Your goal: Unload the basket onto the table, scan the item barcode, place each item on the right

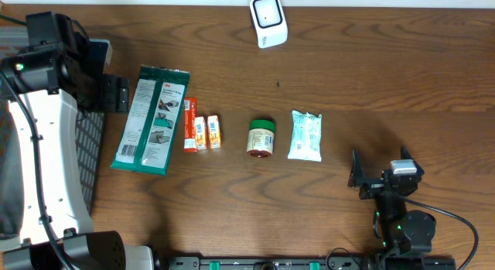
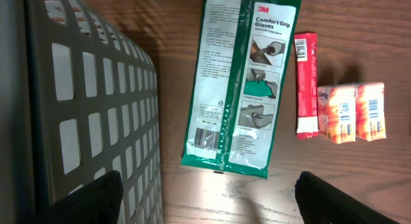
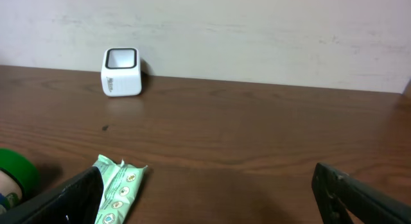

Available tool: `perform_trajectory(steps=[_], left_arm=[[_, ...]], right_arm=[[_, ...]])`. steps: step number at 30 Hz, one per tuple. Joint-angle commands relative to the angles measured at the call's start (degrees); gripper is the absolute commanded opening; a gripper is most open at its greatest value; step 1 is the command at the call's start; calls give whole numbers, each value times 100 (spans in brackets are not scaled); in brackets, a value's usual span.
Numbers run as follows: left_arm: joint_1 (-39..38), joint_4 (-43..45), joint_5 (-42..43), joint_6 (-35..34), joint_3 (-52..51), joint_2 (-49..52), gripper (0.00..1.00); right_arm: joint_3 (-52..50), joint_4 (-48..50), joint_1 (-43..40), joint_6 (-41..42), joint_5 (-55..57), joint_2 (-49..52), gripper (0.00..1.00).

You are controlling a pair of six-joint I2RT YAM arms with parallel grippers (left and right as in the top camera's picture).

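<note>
From overhead, a white scanner [image 1: 267,21] stands near the far edge of the table [image 1: 371,84]. The items lie in a row across the middle. From left to right they are a green gloves pack [image 1: 151,119], a red stick [image 1: 189,124], two orange boxes [image 1: 200,134] [image 1: 213,133], a green-lidded jar [image 1: 261,138] and a pale wipes packet [image 1: 305,136]. The stick and boxes sit side by side, touching or nearly so, while the jar and packet lie apart. A grey basket [image 1: 90,150] sits at the left edge, partly under the left arm [image 1: 42,131]. The right arm [image 1: 402,216] is at the near edge toward the right corner. Its right pincer [image 1: 379,171] is spread wide and holds nothing, near the packet but clear of it.

In the left wrist view, the left pincer [image 2: 210,179] is wide open and empty, with one dark finger in each lower corner. The gloves pack [image 2: 234,83] lies between and beyond them, tilted, with a barcode on its lower left. The basket [image 2: 83,95] is just left of it. The stick [image 2: 305,86] and both boxes [image 2: 337,113] [image 2: 371,112] are to its right, and each box shows a barcode.

In the right wrist view, the right pincer [image 3: 207,172] gapes open, gripping nothing. The packet's end [image 3: 119,182] lies just inside its left finger. The jar's lid [image 3: 16,169] shows at the left border, and the scanner [image 3: 121,72] is far back by the wall.
</note>
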Motion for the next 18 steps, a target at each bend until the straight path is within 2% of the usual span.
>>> perform_trajectory(steps=[1,13,14,16,18], left_arm=[[24,-2,76,17,4,-109,86],[24,345,142,11,4,-109,87],[24,356,278,-94,4,-111,87],[24,221,802,-887,4,-111,87],[24,79,1150,-1311,-13,-109,86]], right_arm=[[-7,-22,9,70,7,-31,99],[-7,-22,9,70,7,-31,99],[-7,-22,9,70,7,-31,99],[-7,-22,9,70,7,-31,99],[-7,-22,9,70,7,-31,99]])
